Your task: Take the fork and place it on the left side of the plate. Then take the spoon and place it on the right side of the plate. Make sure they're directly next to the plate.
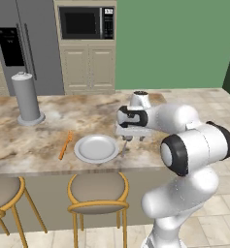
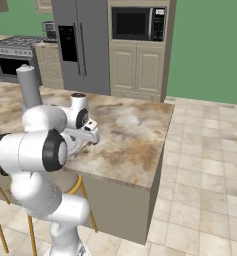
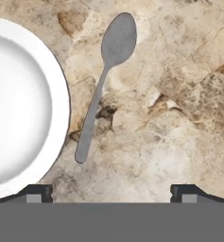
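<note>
The round light grey plate (image 1: 96,148) lies near the front edge of the marble counter. The orange fork (image 1: 65,145) rests flat just left of it. On the plate's right side lies the grey spoon (image 1: 124,147), close to the rim. In the hand view the spoon (image 3: 101,87) runs beside the plate's rim (image 3: 62,108), bowl end toward the top, and it does not touch the rim. My gripper (image 1: 133,139) hovers a little above the spoon and is open (image 3: 111,194), with nothing between its fingers.
A tall grey canister (image 1: 26,98) stands at the counter's back left. Two stools (image 1: 98,191) sit under the front edge of the counter. The counter's right end (image 2: 157,150) drops off to tiled floor. Fridge and microwave cabinets line the back wall.
</note>
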Tool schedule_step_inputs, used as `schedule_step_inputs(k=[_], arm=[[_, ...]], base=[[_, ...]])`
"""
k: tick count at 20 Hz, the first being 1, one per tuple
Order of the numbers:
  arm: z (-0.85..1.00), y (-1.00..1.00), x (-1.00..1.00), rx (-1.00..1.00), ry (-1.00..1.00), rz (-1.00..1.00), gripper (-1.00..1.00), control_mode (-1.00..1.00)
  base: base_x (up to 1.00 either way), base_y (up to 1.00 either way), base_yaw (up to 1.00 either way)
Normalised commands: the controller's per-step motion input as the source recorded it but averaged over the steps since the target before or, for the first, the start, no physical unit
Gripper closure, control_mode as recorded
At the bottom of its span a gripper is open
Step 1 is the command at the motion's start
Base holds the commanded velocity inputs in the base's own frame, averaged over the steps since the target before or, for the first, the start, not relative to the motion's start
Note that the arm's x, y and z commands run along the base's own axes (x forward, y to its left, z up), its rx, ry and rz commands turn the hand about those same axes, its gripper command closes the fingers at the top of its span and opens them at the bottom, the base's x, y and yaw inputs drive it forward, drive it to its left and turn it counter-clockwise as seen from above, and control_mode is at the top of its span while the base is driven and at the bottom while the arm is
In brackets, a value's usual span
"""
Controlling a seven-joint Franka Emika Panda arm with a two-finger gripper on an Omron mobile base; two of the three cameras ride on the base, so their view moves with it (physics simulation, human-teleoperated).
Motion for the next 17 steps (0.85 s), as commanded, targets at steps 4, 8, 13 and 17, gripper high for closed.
schedule_step_inputs(k=[4,8,13,17], arm=[[0.25,0.00,-0.78,0.00,0.00,0.12,-1.00,-1.00],[0.26,0.00,-0.77,0.00,0.00,0.09,-1.00,-1.00],[0.29,0.00,-0.83,0.00,0.00,0.03,-1.00,-1.00],[0.26,0.00,-0.85,0.00,0.00,0.05,-1.00,-1.00]], base=[[0.00,0.00,0.00],[0.00,0.00,0.00],[0.00,0.00,0.00],[0.00,0.00,0.00]])
